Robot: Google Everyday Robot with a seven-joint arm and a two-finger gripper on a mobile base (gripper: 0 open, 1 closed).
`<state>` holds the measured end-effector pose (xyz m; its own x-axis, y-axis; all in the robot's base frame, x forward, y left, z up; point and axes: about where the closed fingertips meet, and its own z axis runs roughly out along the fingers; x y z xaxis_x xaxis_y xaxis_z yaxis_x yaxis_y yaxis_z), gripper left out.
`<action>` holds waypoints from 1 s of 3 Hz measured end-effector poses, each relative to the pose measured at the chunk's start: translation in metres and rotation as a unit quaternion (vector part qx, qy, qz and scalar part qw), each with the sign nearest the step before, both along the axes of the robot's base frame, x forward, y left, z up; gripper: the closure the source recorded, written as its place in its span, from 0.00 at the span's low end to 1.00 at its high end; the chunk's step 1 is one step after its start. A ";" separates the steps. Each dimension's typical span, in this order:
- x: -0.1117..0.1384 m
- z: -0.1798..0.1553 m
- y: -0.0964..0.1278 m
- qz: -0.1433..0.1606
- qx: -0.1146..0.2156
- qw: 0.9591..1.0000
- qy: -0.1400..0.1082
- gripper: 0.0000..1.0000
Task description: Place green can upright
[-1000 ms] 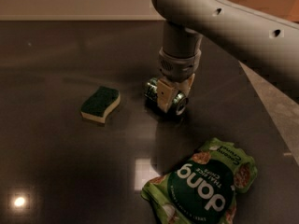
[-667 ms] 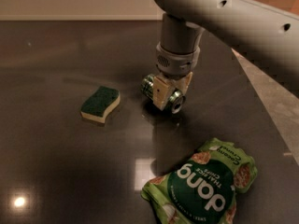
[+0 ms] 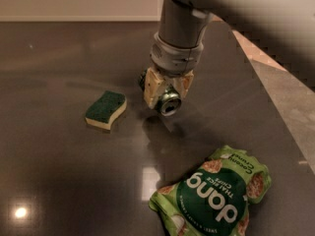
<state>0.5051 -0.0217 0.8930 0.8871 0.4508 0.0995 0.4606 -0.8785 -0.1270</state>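
The small dark green metal drink can [image 3: 170, 104] was held on its side, clamped across its body by the two pale fingers [image 3: 153, 88] of the gripper [image 3: 170, 95]. Its silver end faced the camera and dipped a little downward. It appeared to hang just clear of the dark glossy table [image 3: 59, 171], since a separate shadow lay on the surface beneath it. That grasp suited the job: gripping the can around its middle left both ends free, so a turn of the wrist could probably bring one end down flat.

The green-topped rectangular foam sponge [image 3: 105, 109] lay flat near the can, to the image-left of it but apart. The large green crinkled chips bag [image 3: 216, 196] lay nearer the camera, well apart. Neither seemed to block the bare patch under the can, which looked like the likely spot to set it down.

The thick grey arm [image 3: 256, 11] came in from the upper right of the view. Its cylindrical wrist dropped almost straight down, so the gripper pointed at the table from above.
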 end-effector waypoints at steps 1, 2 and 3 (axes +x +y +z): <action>0.004 0.005 0.006 -0.090 0.026 0.996 0.008 1.00; 0.011 0.009 0.005 -0.181 0.037 0.983 0.014 1.00; 0.015 0.014 0.005 -0.259 0.038 0.965 0.001 1.00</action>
<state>0.5197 -0.0168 0.9074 0.9916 -0.0617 0.1138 -0.0378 -0.9788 -0.2013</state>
